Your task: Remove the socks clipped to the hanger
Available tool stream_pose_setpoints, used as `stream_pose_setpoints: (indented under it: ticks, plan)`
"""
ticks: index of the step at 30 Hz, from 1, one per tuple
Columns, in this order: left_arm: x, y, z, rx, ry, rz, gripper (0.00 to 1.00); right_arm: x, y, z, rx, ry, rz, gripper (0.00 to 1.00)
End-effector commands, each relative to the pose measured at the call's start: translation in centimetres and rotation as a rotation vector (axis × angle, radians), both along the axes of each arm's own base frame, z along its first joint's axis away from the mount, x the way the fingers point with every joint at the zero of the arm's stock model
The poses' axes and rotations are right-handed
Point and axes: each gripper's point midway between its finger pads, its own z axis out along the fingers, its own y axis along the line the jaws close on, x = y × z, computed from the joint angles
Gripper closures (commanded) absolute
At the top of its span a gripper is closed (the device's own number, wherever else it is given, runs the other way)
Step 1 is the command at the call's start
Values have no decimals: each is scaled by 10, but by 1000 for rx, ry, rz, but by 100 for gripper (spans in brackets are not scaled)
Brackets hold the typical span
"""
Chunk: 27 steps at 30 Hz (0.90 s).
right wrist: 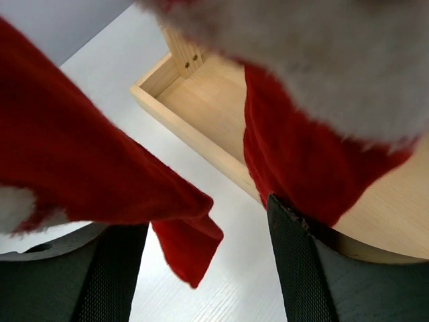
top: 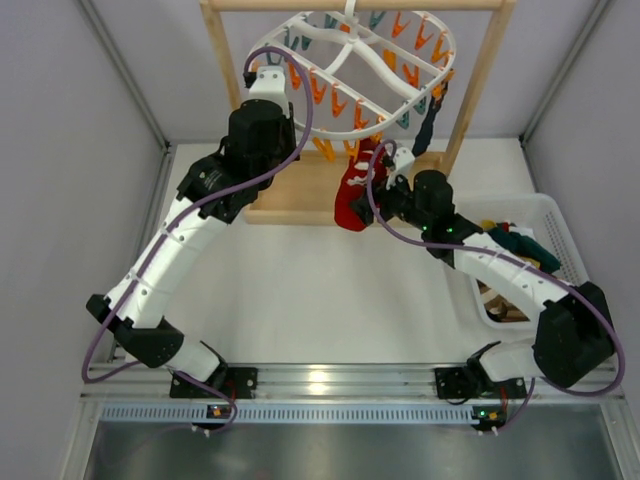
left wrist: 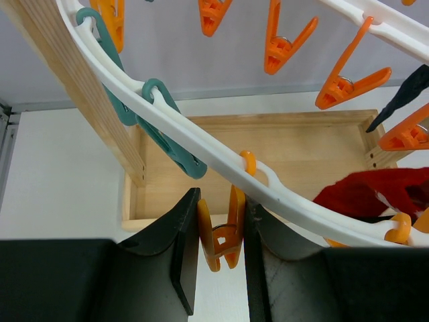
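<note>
While the right pincer (right wrist: 201, 228) stands wide open well above the white table (top: 320, 300), a red sock (top: 350, 205) with fuzzy white marks drapes limp over and between its two fingers, one fold hanging into the gap and another lying against the right finger (right wrist: 301, 261). To that arm's right, a white basket (top: 560, 215) on the table holds a loose heap of other socks (top: 520, 243), teal and yellow among them. Just beyond the red sock lies the shallow wooden tray (left wrist: 301, 154) that forms the foot of the wooden stand (top: 482, 80). Above it hangs the hanger (left wrist: 194, 137), a white oval ring with curved spokes, fringed with orange and teal clips. The left pincer (left wrist: 221, 228) reaches up to the ring's near-left rim, narrowed onto a single orange clip (left wrist: 213, 251), one finger pressed to each side. At the ring's right edge, a dark sock (top: 430, 120) dangles from a clip.
</note>
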Motion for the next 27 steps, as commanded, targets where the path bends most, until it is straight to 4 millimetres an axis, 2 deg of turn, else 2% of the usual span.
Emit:
stream_pose_setpoints:
  ticks: [1, 4, 5, 6, 10, 13, 15, 17, 23, 25, 27]
  plan:
    - [-10, 21, 21, -34, -37, 44, 76, 4, 20, 34, 57, -75, 75, 33]
    - [-11, 21, 21, -35, -38, 43, 76, 4, 26, 32, 66, -74, 100, 37]
    - [-11, 21, 23, -36, -41, 42, 76, 4, 28, 30, 71, -72, 110, 46]
    - [-11, 22, 23, -35, -42, 42, 76, 3, 29, 30, 75, -73, 114, 49]
    - [-13, 22, 26, -41, -48, 36, 73, -5, 34, 28, 116, -92, 160, 56]
    - [-14, 21, 26, -46, -48, 29, 73, -10, 42, 30, 161, -93, 209, 66]
    - [-14, 20, 26, -47, -46, 26, 73, -11, 46, 34, 183, -101, 230, 62]
    - [-14, 19, 25, -50, -43, 23, 73, -5, 46, 28, 179, -83, 210, 51]
    - [-13, 18, 24, -51, -41, 20, 73, -7, 52, 19, 205, -71, 234, 46]
    - [-14, 18, 25, -52, -41, 19, 73, -4, 51, 10, 194, -62, 225, 49]
    - [-13, 18, 25, -50, -42, 21, 73, -4, 51, 4, 193, -59, 219, 59]
